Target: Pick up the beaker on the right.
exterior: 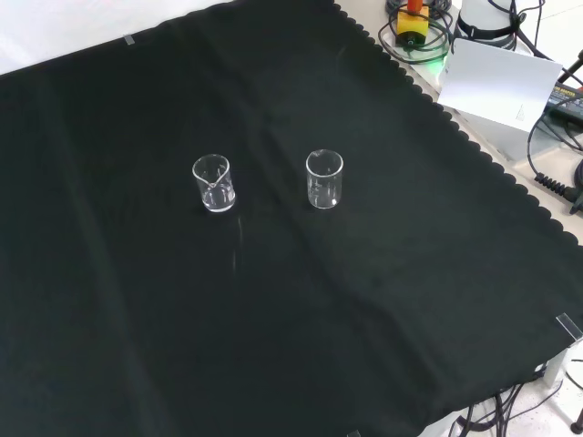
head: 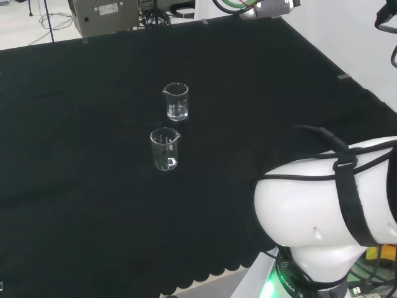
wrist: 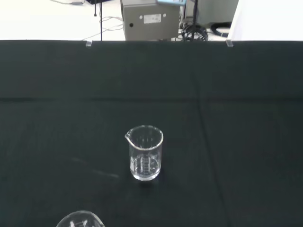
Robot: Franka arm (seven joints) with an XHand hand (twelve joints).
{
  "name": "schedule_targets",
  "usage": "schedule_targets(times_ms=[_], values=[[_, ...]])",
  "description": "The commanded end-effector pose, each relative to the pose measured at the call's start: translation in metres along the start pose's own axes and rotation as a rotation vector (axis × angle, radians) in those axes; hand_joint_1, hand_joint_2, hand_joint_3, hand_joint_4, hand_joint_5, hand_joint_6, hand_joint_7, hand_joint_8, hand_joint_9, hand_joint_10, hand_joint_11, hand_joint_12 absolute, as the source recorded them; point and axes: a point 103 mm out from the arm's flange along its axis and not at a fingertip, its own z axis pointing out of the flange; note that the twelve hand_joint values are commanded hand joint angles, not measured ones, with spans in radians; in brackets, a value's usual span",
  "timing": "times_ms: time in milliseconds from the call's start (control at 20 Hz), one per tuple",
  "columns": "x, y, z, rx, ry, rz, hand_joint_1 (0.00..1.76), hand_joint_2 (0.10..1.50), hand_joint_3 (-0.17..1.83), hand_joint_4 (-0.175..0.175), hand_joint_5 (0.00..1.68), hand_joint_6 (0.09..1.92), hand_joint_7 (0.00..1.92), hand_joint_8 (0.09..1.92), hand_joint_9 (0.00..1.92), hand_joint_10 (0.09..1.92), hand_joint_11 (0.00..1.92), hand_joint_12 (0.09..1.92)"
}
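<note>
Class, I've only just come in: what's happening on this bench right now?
Nothing is being handled yet. Two clear glass beakers stand upright and apart on the black cloth. In the front view, one beaker is to the right and the other beaker to the left. In the head view, the arm's white link sits at the lower right, away from both. Neither beaker has been picked up.

No legible text; faint graduation marks on beaker (wrist: 145,153), unreadable.
</note>
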Motion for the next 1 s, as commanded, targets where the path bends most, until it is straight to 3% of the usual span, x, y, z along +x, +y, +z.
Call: schedule_targets(times_ms=[50,200,300,450,600,850,1000], values=[[0.006,-0.002,0.012,0.018,-0.020,0.037,0.05,1.34,0.18,-0.032,0.29,0.09,0.11,0.09,0.32,0.09,0.00,1.21],[0.005,0.003,0.022,0.028,-0.019,0.052,0.06,1.34,0.18,-0.033,0.29,0.09,0.11,0.09,0.32,0.09,0.00,1.21],[-0.014,0.011,0.030,0.041,-0.008,0.055,0.06,1.34,0.18,-0.033,0.29,0.09,0.11,0.09,0.32,0.09,0.00,1.21],[-0.011,0.026,0.043,0.050,-0.018,0.056,0.06,1.34,0.18,-0.033,0.29,0.09,0.12,0.09,0.32,0.09,0.00,1.21],[-0.011,0.049,0.061,0.043,-0.016,0.045,0.20,1.30,0.16,-0.032,0.31,0.09,0.16,0.09,0.33,0.13,0.00,1.22],[-0.025,0.104,0.100,0.042,0.044,0.012,0.37,1.22,0.17,-0.036,0.36,0.09,0.13,0.32,0.19,0.60,0.00,1.27],[-0.031,0.136,0.123,0.056,0.089,0.009,0.43,1.16,0.21,-0.038,0.35,0.09,0.08,0.51,0.16,0.70,0.00,1.30]])
